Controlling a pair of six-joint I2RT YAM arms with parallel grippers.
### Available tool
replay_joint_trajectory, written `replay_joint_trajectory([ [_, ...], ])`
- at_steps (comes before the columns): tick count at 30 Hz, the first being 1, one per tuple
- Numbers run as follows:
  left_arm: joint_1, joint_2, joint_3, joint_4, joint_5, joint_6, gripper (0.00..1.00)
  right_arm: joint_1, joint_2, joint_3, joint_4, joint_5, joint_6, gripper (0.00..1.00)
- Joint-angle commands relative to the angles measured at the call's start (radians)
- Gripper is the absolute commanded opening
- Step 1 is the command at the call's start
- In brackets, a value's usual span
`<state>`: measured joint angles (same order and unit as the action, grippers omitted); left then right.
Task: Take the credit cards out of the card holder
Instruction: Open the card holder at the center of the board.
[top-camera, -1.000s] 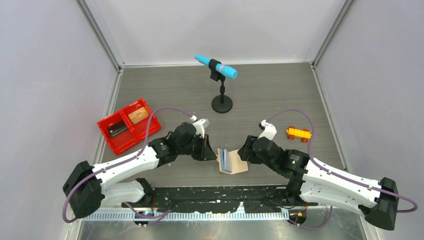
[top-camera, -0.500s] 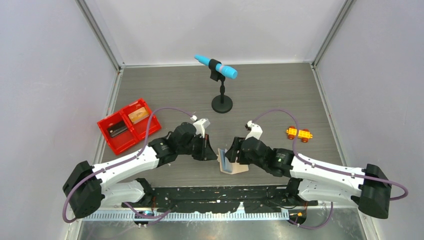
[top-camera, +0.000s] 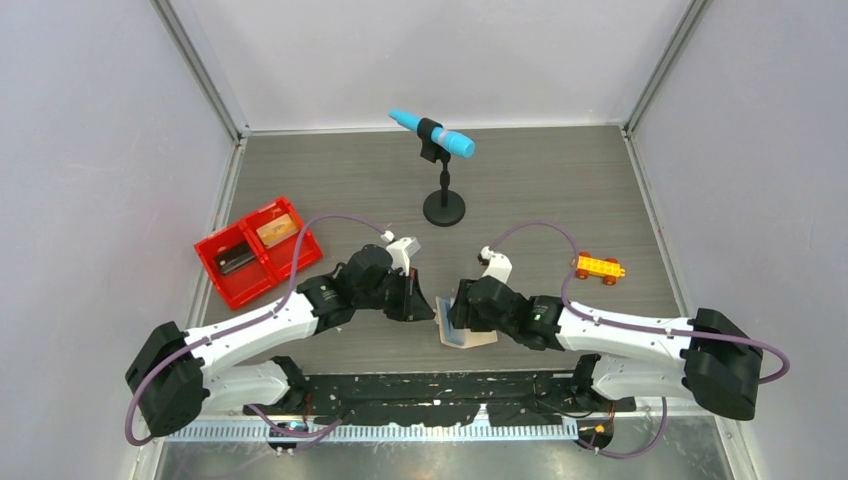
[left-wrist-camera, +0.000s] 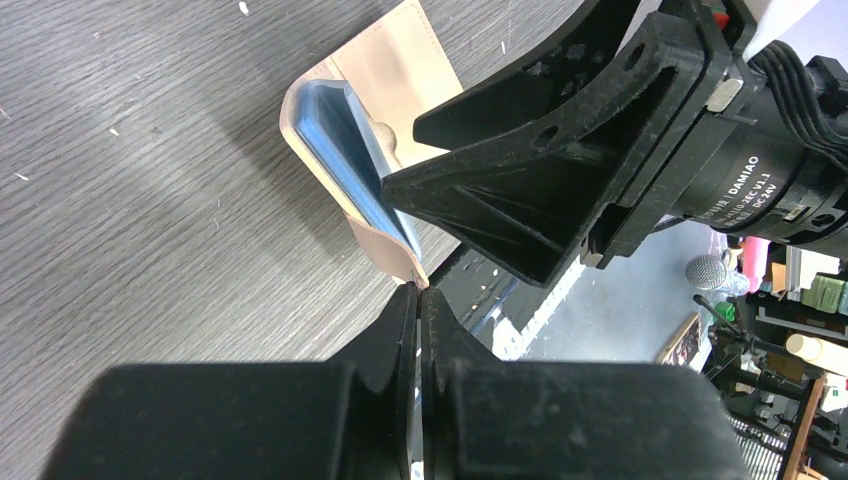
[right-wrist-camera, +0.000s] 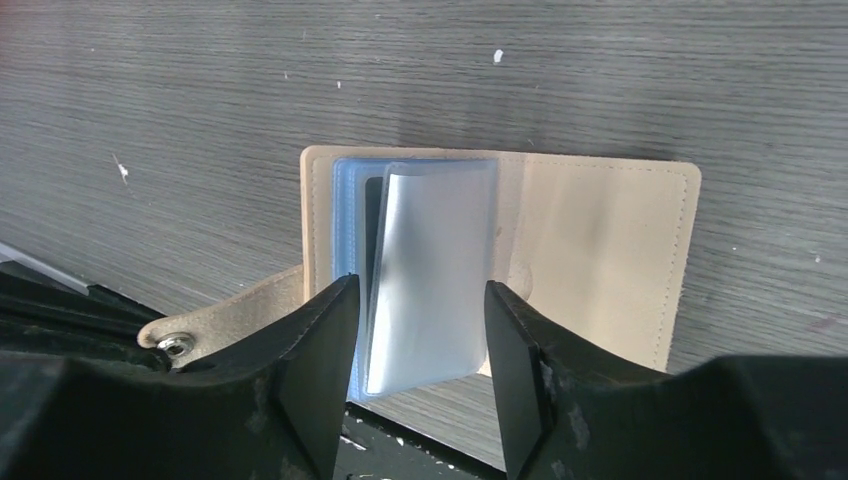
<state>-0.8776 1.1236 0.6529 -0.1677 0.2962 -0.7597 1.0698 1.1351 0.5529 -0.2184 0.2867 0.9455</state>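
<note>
The tan card holder (top-camera: 482, 337) lies open near the table's front edge, its blue-grey plastic sleeves (right-wrist-camera: 430, 260) standing up from the spine. My right gripper (right-wrist-camera: 421, 288) is open, with one finger on each side of the sleeves. A dark sliver (right-wrist-camera: 373, 225) shows behind the front sleeve. My left gripper (left-wrist-camera: 420, 290) is shut at the holder's left edge, where the tan flap (left-wrist-camera: 385, 250) runs into its fingertips. The holder's snap tab (right-wrist-camera: 230, 312) points that way. A tan-orange credit card (top-camera: 277, 228) and a dark one (top-camera: 235, 261) lie in the red tray.
The red two-compartment tray (top-camera: 222, 285) sits at the left. A blue microphone on a black stand (top-camera: 444, 208) is at the back centre. An orange-yellow toy car (top-camera: 597, 267) is at the right. The black base rail (top-camera: 430, 385) runs just in front of the holder.
My right arm has swung left, bringing its gripper from beside the holder to over the sleeves. The left arm and the holder have stayed put.
</note>
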Motion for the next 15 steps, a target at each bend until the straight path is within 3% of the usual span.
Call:
replay_joint_trajectory([
  [1, -0.001, -0.024, -0.004, 0.050, -0.004, -0.003, 0.00, 0.004, -0.017, -0.012, 0.005, 0.051, 0.012, 0.54],
  [15, -0.001, -0.033, -0.015, 0.045, -0.015, -0.001, 0.00, 0.003, -0.032, -0.033, -0.037, 0.091, 0.024, 0.51],
])
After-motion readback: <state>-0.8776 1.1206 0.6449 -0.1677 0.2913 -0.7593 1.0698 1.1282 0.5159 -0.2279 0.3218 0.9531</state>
